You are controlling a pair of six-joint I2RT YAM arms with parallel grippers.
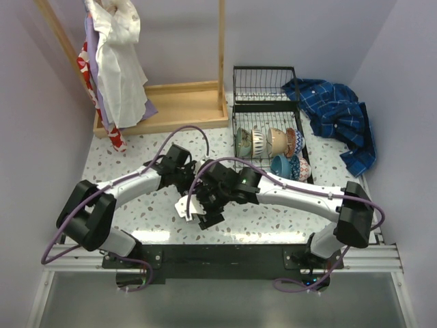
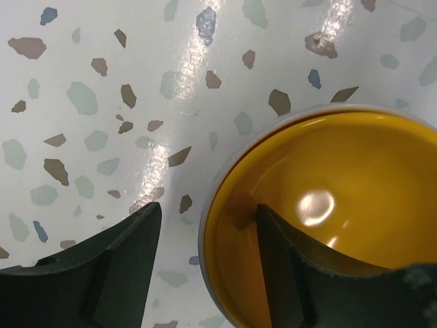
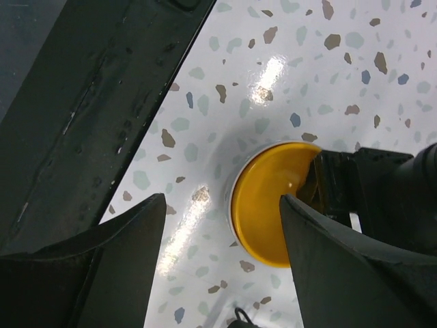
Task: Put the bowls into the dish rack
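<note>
Overhead: dish rack (image 1: pixel 263 102) at the table's far right, several bowls (image 1: pixel 276 141) standing on edge between its prongs. Blue plaid cloth (image 1: pixel 338 116) lies just right of it, wooden clothes stand (image 1: pixel 164 102) to its left. Left arm (image 1: pixel 136 181) and right arm (image 1: pixel 300 191) meet over mid-table, nearer than the rack.

Left wrist: left gripper (image 2: pixel 208 212), jaws apart, astride the rim of a yellow bowl (image 2: pixel 355 191), one finger inside and one outside over the speckled table (image 2: pixel 82 102); not clamped.

Right wrist: right gripper (image 3: pixel 224 199), jaws wide and empty, above the yellow bowl (image 3: pixel 263 212), which sits upright on the table.
</note>
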